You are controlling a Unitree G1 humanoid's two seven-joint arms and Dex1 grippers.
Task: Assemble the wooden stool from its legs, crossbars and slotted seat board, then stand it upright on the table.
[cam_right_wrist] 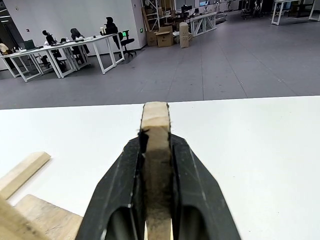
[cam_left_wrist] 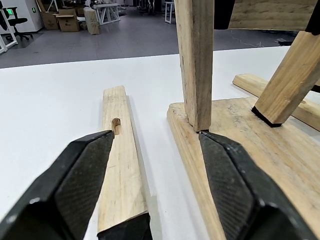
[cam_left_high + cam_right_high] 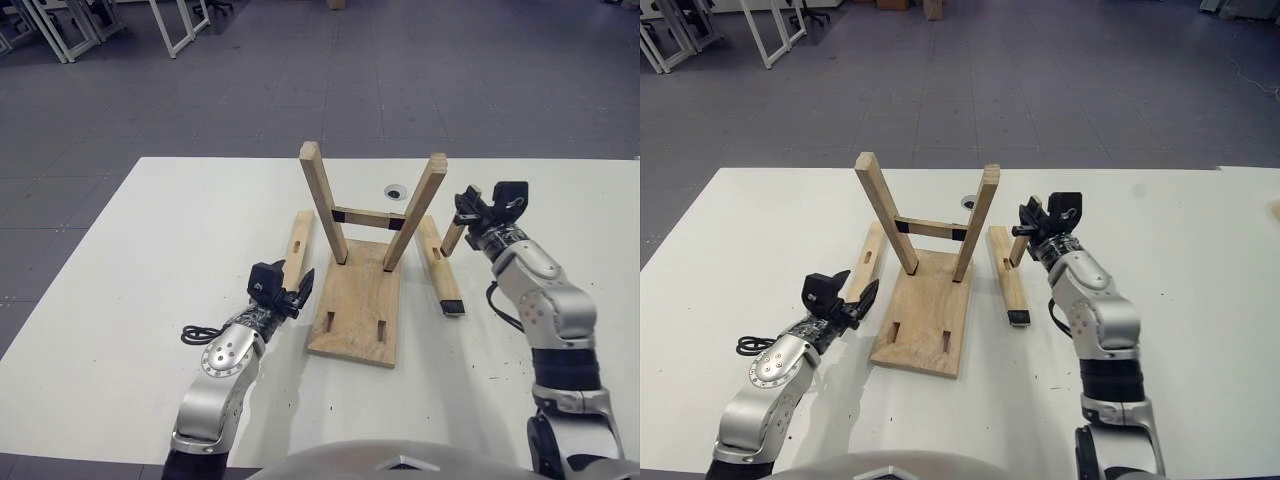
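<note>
Right gripper (image 3: pixel 472 212) is clamped tight on a short crossbar (image 1: pixel 155 145) — held beside the seat board (image 3: pixel 355 305), which lies flat on the table (image 3: pixel 140 260), two legs (image 3: pixel 323 200) standing in it. Left gripper (image 3: pixel 296 291) gapes wide, empty, by a loose leg (image 3: pixel 299 240).

Four legs (image 3: pixel 322 200), two crossbars (image 3: pixel 368 216), one seat board (image 3: pixel 355 305).
</note>
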